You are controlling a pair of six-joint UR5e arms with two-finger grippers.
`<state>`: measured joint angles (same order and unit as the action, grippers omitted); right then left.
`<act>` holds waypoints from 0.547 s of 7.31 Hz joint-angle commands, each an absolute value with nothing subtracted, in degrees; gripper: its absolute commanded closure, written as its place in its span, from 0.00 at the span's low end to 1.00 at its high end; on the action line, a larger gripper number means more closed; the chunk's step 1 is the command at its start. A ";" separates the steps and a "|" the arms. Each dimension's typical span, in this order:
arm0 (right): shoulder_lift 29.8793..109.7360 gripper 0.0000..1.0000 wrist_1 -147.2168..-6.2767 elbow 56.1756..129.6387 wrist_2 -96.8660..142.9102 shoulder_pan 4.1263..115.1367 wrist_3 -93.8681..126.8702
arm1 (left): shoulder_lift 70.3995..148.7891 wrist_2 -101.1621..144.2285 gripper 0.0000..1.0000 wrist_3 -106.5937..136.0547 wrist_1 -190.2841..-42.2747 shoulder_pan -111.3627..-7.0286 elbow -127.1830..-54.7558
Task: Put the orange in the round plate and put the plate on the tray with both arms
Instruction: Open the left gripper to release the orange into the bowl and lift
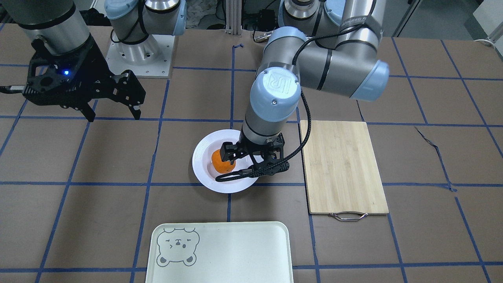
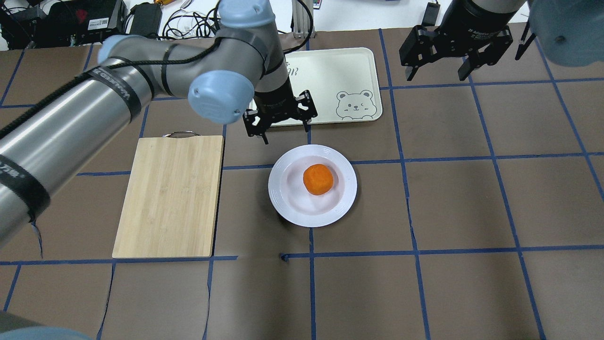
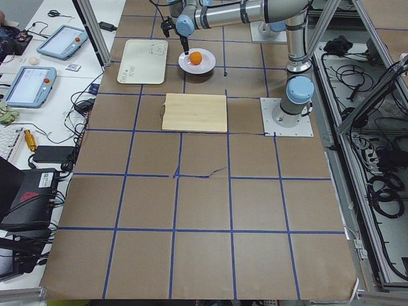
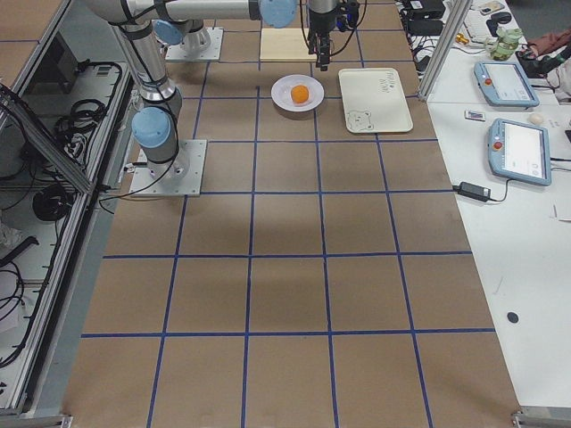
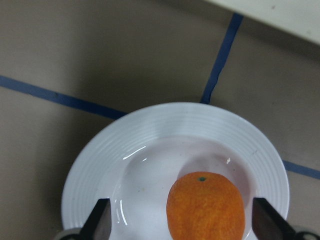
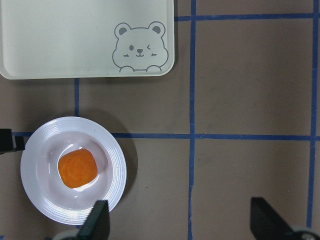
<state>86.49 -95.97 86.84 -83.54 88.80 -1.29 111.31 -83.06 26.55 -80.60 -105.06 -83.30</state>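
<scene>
1 orange (image 2: 318,179) in round plate (image 2: 283,199) | left tool (image 2: 286,133), right tool (image 2: 437,74): spread

Covered and cropped, front view
The left gripper (image 1: 247,160) hides part of the plate (image 1: 200,157) and orange (image 1: 219,166); the tray (image 1: 243,255), below the plate, runs off the bottom edge.

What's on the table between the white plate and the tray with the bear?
Nothing: between the round plate and the tray there is only bare brown table crossed by blue tape, seen in the right wrist view.
</scene>
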 commanded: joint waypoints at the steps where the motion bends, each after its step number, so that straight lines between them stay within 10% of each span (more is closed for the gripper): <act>1: 83.42 0.00 -99.99 90.15 -79.30 88.24 -0.97 | 104.36 -83.58 0.00 11.24 -93.93 -103.19 -77.09; 4: 81.48 0.00 -123.69 109.27 -71.85 88.50 6.91 | 96.35 -86.46 0.00 4.69 -93.78 -102.74 -79.35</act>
<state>82.28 -114.84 100.90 -75.81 88.38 3.03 99.43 -84.62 8.23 -93.73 -102.86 -78.05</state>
